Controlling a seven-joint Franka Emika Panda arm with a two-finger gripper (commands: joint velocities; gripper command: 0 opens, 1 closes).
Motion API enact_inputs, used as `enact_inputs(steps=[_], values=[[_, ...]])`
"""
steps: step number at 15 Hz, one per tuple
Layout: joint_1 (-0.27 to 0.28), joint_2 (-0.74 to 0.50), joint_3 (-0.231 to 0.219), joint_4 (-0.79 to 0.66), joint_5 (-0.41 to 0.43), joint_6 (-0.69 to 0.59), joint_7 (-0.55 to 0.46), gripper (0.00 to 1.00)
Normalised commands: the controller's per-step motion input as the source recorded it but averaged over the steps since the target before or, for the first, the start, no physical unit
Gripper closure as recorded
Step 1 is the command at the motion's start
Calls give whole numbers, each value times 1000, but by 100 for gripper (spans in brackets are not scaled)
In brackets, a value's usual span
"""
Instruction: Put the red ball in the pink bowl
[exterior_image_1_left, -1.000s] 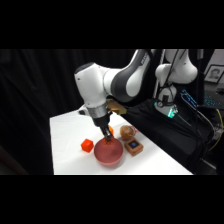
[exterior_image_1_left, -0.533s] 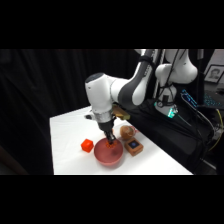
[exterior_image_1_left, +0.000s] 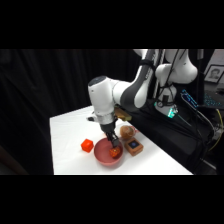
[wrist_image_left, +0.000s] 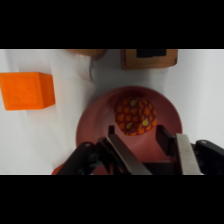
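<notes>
Side view, from the left: white table (exterior_image_1_left: 70, 135); one small red-orange cube (exterior_image_1_left: 87, 145), standing on the table just left of the bowl and apart from it; one round, shallow pink-salmon bowl (exterior_image_1_left: 102, 154), smooth and plain; one small red-orange round ball (exterior_image_1_left: 115, 152), lying inside the bowl toward its right side; black two-finger gripper (exterior_image_1_left: 113, 145) of the white arm, lowered over the bowl directly above the ball; one larger brownish-tan ball (exterior_image_1_left: 128, 131) behind the bowl; one brown square block with a blue mark (exterior_image_1_left: 133, 146), just right of the bowl. Wrist view, from the left: the orange cube (wrist_image_left: 27, 90) on the table; the bowl (wrist_image_left: 95, 120); the ball (wrist_image_left: 134, 116), patterned, resting on the bowl's floor; the gripper (wrist_image_left: 136, 139) with fingers spread wide, one to each side below the ball, neither touching it, holding nothing; the brown block (wrist_image_left: 150, 59) at the upper edge.
</notes>
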Motion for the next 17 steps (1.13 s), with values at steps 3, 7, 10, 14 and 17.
enact_inputs(steps=[3, 7, 10, 14, 17], values=[[-61, -218, 69, -69, -4, -177, -238, 0], [-80, -331, 53, -69, -15, -279, -216, 0], [-85, -324, 11, -10, -51, -296, -188, 0], [-86, -285, -18, 56, -63, -275, -187, 0], [-64, -257, -24, 65, -77, -239, -174, 0]])
